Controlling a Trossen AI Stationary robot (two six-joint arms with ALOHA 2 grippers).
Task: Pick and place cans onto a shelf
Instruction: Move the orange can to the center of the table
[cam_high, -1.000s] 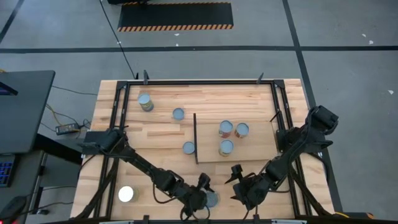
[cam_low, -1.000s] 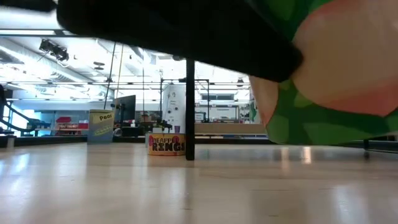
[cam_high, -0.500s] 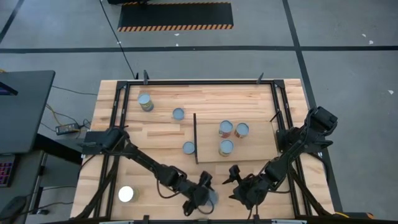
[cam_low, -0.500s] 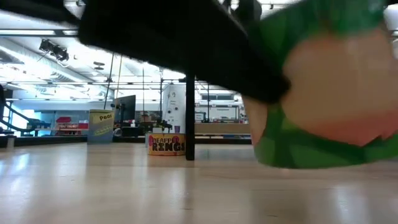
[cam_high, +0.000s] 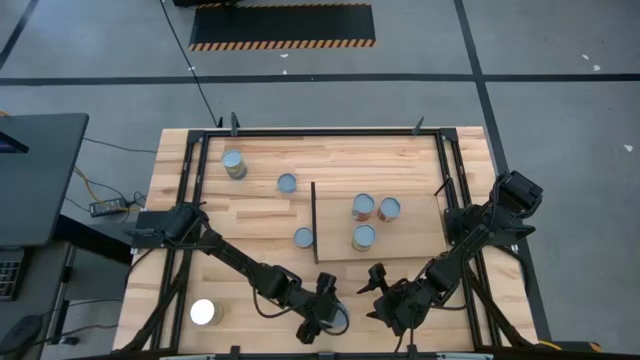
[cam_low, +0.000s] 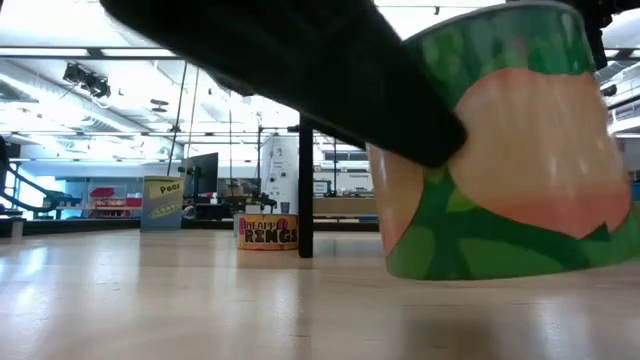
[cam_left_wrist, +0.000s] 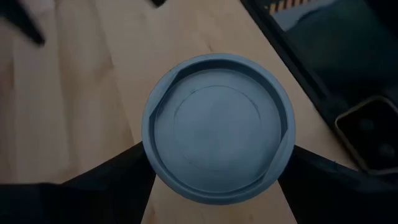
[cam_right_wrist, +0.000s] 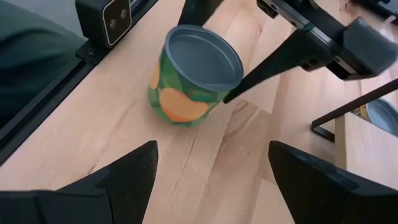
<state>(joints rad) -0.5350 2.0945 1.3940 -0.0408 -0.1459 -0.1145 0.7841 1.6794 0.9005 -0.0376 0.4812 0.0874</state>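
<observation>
A green can with a peach-coloured label (cam_right_wrist: 189, 78) and a blue-grey top (cam_left_wrist: 217, 127) is near the table's near edge, in the middle. Its bottom (cam_low: 500, 270) is clear of the tabletop. My left gripper (cam_high: 330, 313) is shut on it. My right gripper (cam_high: 376, 283) is open and empty just to the can's right, and its fingers (cam_right_wrist: 118, 180) are spread wide. Three cans (cam_high: 363, 207) stand on the pale shelf panel (cam_high: 410, 245), right of its dark upright strip (cam_high: 315, 222). My left gripper pinches the green can's round side wall, just under the rim, between its two fingers (cam_left_wrist: 134, 177), one on each opposite side. The fingers come from above, slanting down (cam_right_wrist: 261, 68). The can hangs tilted with its bottom clear of the tabletop.
Three more cans stand on the planked table left of the shelf (cam_high: 233, 163) (cam_high: 287, 183) (cam_high: 304, 237). One glaring white can (cam_high: 203, 312) is at the near left. A black frame rail (cam_right_wrist: 106, 25) runs along the near edge. Bare wood lies between the grippers and the shelf.
My left gripper has brought the green can down. In the low view the can hung clear of the table and tilted a second ago. Now it is lower, still tilted, farther from the near edge, with its bottom still clear of the tabletop.
</observation>
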